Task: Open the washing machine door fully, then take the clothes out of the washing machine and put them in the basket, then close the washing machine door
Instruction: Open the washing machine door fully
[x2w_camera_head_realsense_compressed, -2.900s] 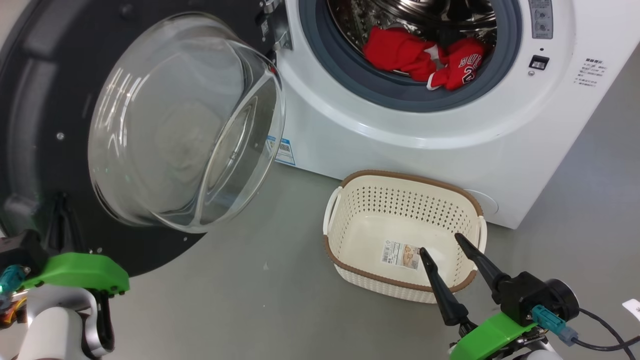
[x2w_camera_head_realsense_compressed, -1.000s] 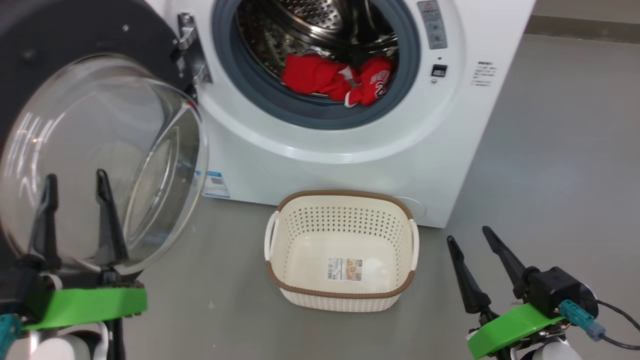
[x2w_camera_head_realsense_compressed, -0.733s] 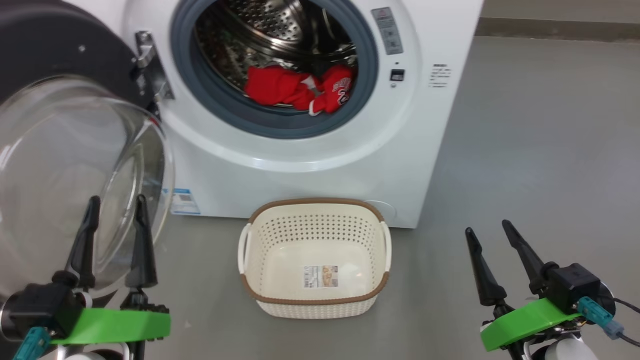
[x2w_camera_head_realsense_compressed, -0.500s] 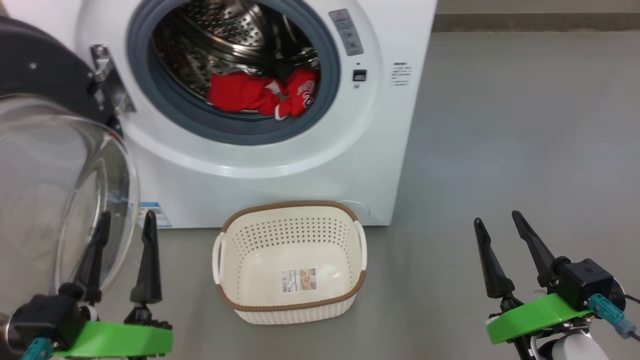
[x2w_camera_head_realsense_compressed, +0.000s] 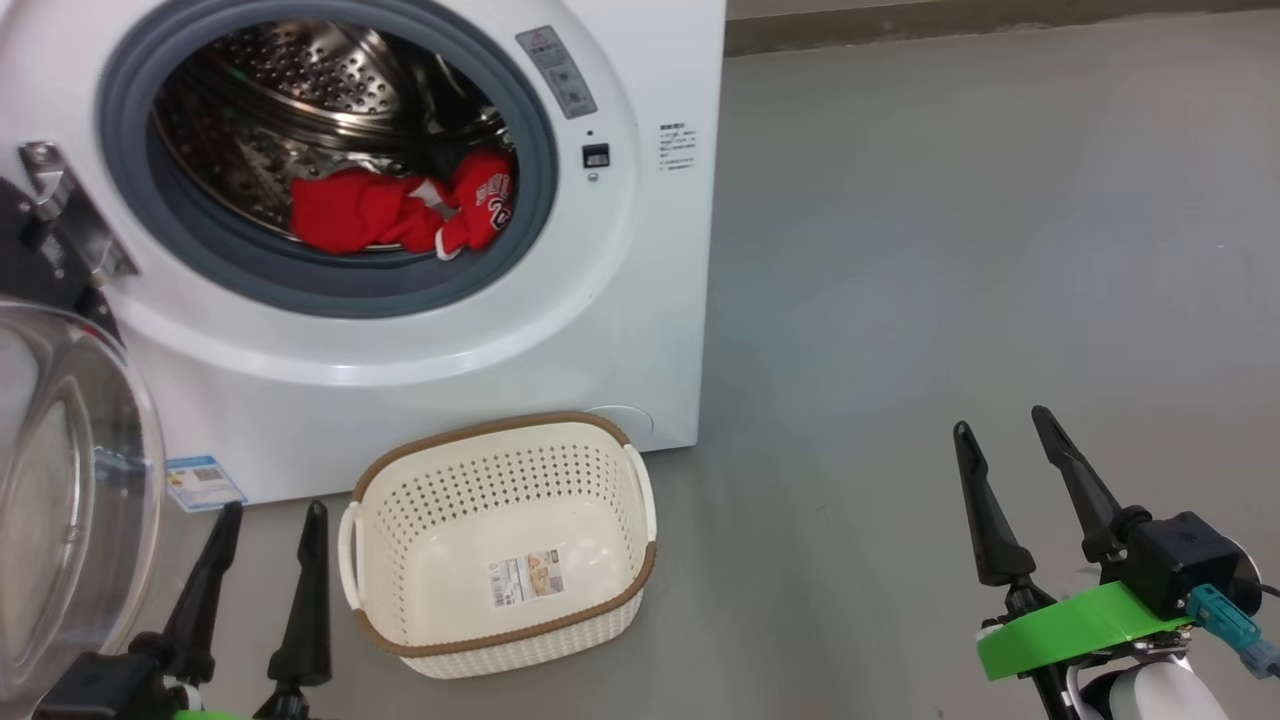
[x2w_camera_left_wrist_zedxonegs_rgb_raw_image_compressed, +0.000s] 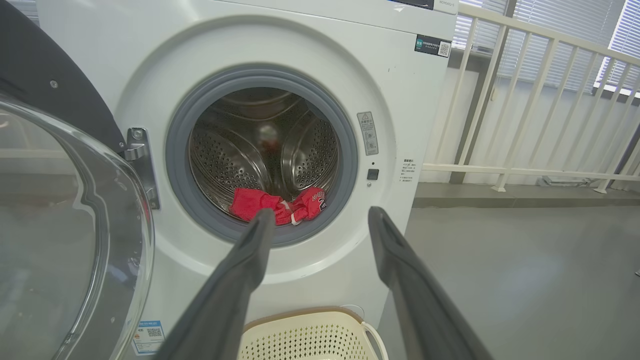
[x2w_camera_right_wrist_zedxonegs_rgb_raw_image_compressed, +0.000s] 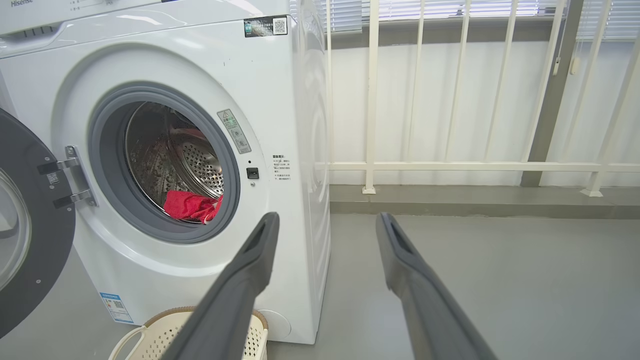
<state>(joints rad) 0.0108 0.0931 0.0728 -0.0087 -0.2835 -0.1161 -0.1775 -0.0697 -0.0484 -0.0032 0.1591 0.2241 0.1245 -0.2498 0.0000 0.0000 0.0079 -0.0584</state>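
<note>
The door (x2w_camera_head_realsense_compressed: 60, 480) stands swung out at the machine's (x2w_camera_head_realsense_compressed: 620, 300) left, leaving the round opening unblocked. Bare floor (x2w_camera_head_realsense_compressed: 950, 250) stretches wide to the machine's right as far as a white railing (x2w_camera_right_wrist_zedxonegs_rgb_raw_image_compressed: 370, 100). One basket (x2w_camera_head_realsense_compressed: 500, 470) sits on the floor against the foot of the machine, below the opening, with nothing in it but a single paper sticker (x2w_camera_head_realsense_compressed: 525, 580). One heap of red clothes (x2w_camera_head_realsense_compressed: 380, 215) lies at the bottom front of the drum, just behind the grey ring; how many pieces it holds cannot be told, and its white lettering is too small to read. The left claw (x2w_camera_head_realsense_compressed: 275, 512) hangs between the door's glass bowl and the basket's left handle, its two fingers spread and holding nothing; the lower edge of the head view cuts off its base. The right claw (x2w_camera_head_realsense_compressed: 1002, 422) hovers over open floor, well apart from the basket and the machine, its two fingers likewise parted and bare. The head view's left edge cuts off most of the door, so only part of the bowl and the hinge (x2w_camera_head_realsense_compressed: 70, 210) show there. In both wrist views only the basket's far rim, part of its perforated wall and a handle rise above the bottom edge.
</note>
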